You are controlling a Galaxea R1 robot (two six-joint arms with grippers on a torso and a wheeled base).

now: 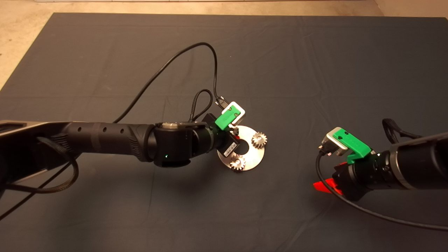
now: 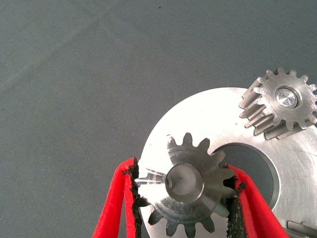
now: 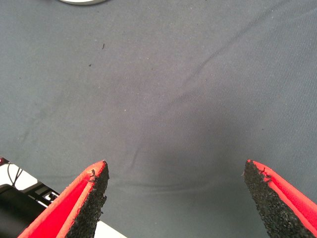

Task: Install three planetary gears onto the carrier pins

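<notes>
The shiny round disc (image 1: 256,154) lies mid-mat. Two planetary gears (image 1: 259,139) (image 1: 238,163) sit on carrier pins on it. My left gripper (image 1: 236,139) hangs over the disc's far-left part and hides the third gear in the head view. In the left wrist view my left gripper (image 2: 182,167) is shut on that third gear (image 2: 190,186); its pads (image 2: 133,198) touch the teeth on both sides, and no pin end shows in its centre hole. Another gear (image 2: 280,101) sits on its pin on the disc (image 2: 218,114). My right gripper (image 1: 323,185) (image 3: 176,171) is open and empty over bare mat, right of the disc.
A black cable (image 1: 210,52) loops from the left wrist across the mat behind the disc. Another cable (image 1: 367,211) trails from the right wrist. The mat's far-left edge meets a pale floor (image 1: 21,31). The disc's rim (image 3: 79,1) shows in the right wrist view.
</notes>
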